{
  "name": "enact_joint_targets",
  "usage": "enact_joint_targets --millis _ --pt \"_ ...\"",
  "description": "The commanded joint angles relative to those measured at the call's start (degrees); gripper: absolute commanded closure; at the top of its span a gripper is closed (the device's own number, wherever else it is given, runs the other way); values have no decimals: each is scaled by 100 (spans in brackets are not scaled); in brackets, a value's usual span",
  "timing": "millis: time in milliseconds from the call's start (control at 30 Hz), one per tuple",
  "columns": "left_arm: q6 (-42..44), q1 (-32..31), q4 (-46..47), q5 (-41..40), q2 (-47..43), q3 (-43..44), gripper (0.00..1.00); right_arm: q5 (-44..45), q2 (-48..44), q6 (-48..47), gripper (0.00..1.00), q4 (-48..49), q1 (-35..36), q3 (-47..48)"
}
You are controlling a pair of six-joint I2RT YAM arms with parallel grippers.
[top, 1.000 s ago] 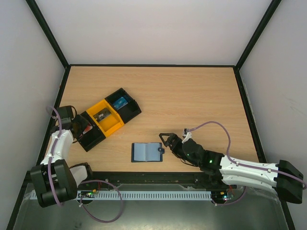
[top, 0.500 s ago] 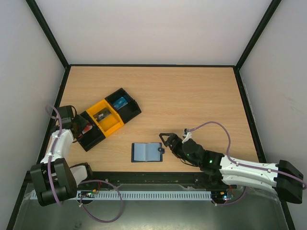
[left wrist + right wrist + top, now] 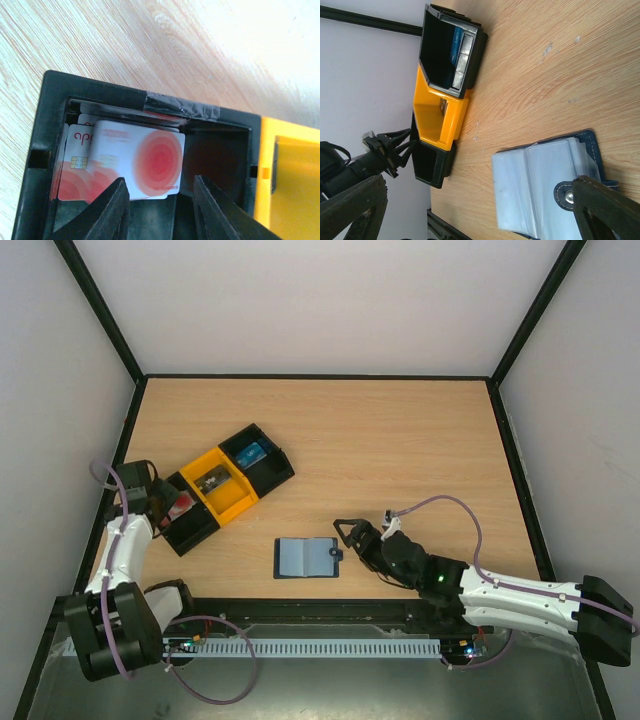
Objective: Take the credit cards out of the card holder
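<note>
Seemingly at drop-off: the left tool (image 3: 159, 210) hangs parted, empty, above the white card (image 3: 145, 160) lying in the black tray (image 3: 50, 100). The card holder (image 3: 306, 557) lies open on the tabletop (image 3: 400, 440), the right tool (image 3: 342, 536) spread wide beside its clasp (image 3: 566, 192); next, checking its sleeves.

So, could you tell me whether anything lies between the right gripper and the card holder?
Nothing visible does. The right gripper stands open just beside the card holder, on its clasp side, and only bare table shows in the small gap between them. The holder lies opened flat.
</note>
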Motion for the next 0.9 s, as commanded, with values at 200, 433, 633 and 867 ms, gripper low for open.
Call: enact_joint_targets --millis 200,433,633,867 --pt "58 -9 -344 -259 -660 281 46 78 -31 34 2 9 -10 -52" --pt "483 -312 -432 353 -1293 560 0 267 70 -743 2 -826 -3 407" --pt "655 -923 -219 1471 -1875 370 0 816 -70 -1639 2 -1818 -9 1044" --pt "34 -2540 339 1699 -2417 11 0 1350 -35 -2204 2 -2721 -10 1866"
